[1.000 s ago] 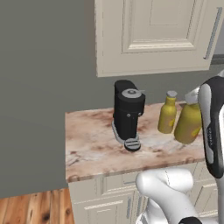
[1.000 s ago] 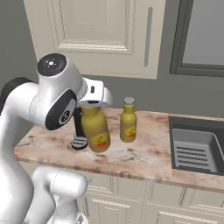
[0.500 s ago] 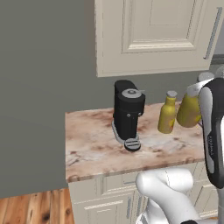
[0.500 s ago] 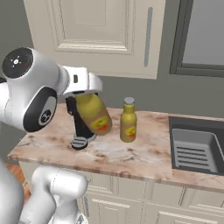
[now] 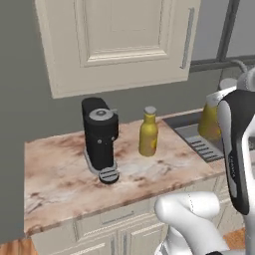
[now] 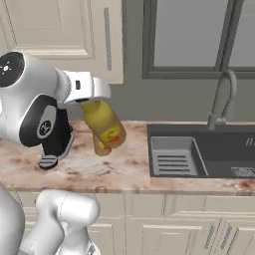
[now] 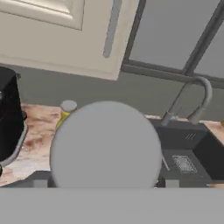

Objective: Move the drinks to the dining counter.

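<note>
Hand view has the grey cap (image 7: 106, 146) of the bottle I carry (image 6: 103, 126) close up, so my gripper (image 6: 88, 102) is clamped on that drink just below its neck, and the fingertips themselves are hidden behind it. A second ago this bottle hung tilted beside the black coffee machine (image 5: 101, 140); now it is off to the sink (image 6: 199, 149) side of it, clear above the counter (image 5: 60, 184), and the whole scene has slid sideways (so the base is turning or driving, I judge). The second bottle (image 5: 148, 132) stands upright where it was, just beside the coffee machine on its sink side. Farther back, the faucet (image 6: 220, 99) and window (image 6: 196, 37) have come into sight. One drink is on its way to the dining counter, one remains to fetch.
</note>
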